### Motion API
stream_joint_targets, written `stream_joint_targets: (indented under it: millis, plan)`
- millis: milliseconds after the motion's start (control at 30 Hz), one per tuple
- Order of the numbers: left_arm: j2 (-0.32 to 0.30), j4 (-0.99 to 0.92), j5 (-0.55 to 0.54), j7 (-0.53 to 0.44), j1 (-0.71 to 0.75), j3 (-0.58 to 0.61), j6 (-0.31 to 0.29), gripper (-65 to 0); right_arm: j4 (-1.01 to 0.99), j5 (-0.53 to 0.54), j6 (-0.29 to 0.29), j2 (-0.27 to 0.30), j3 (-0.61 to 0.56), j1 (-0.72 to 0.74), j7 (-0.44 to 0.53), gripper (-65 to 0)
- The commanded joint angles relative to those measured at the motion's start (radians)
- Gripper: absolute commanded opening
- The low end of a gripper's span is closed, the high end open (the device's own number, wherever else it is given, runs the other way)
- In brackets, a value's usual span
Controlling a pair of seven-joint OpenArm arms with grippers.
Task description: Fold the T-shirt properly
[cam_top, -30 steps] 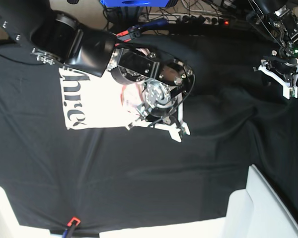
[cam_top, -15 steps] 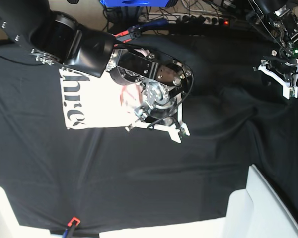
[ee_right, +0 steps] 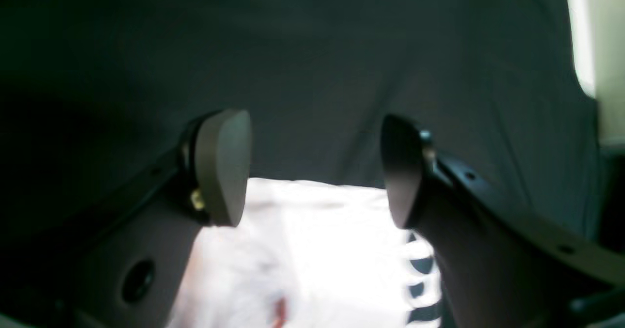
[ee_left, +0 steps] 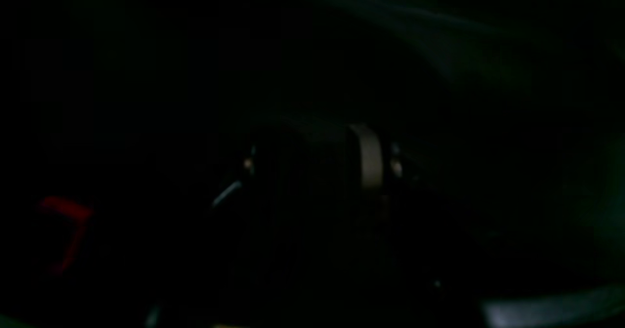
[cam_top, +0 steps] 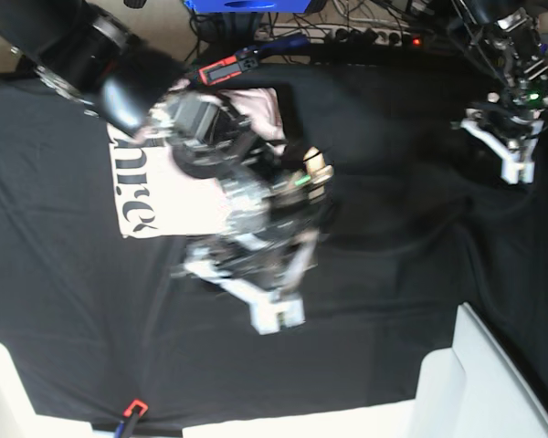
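The pale pink T-shirt [cam_top: 178,196] lies folded on the black table cloth [cam_top: 393,274] at the left, black lettering showing along its left edge. In the right wrist view it is a bright patch [ee_right: 312,255] low between my fingers. My right gripper [cam_top: 276,313] is blurred, just off the shirt's front right corner over the cloth. In its wrist view the right gripper [ee_right: 312,172] is open and empty, its pads [ee_right: 222,167] wide apart. My left gripper [cam_top: 514,157] hovers at the far right, away from the shirt. The left wrist view is almost black.
White bins stand at the front right [cam_top: 479,383] and front left [cam_top: 0,392]. A red and black tool [cam_top: 132,411] lies at the front edge. A power strip and cables [cam_top: 374,36] run along the back edge.
My right arm has swung from the shirt's right edge toward the front, its gripper now over black cloth. The left gripper shifted slightly. The shirt has not moved.
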Motion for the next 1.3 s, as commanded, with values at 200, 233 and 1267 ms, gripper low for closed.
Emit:
stream_joint_targets:
  millis: [200,233,1267]
  plan:
    - [0.012,0.021,-0.111,-0.015,-0.014,0.231,-0.096,-41.0,0.108,-0.010,-0.005,0.096,0.193,-0.158,0.107,-25.5]
    - [0.015,0.021,-0.181,-0.013,-0.017,0.243,-0.096,-41.0,0.108,-0.010,-0.005,0.102,0.213,-0.181,0.121,-25.5]
    - [0.025,-0.177,-0.887,-0.012,-0.130,0.792,-0.096,-1.5,0.107,-0.008,-0.005,0.130,0.391,-0.343,0.168,-25.5]
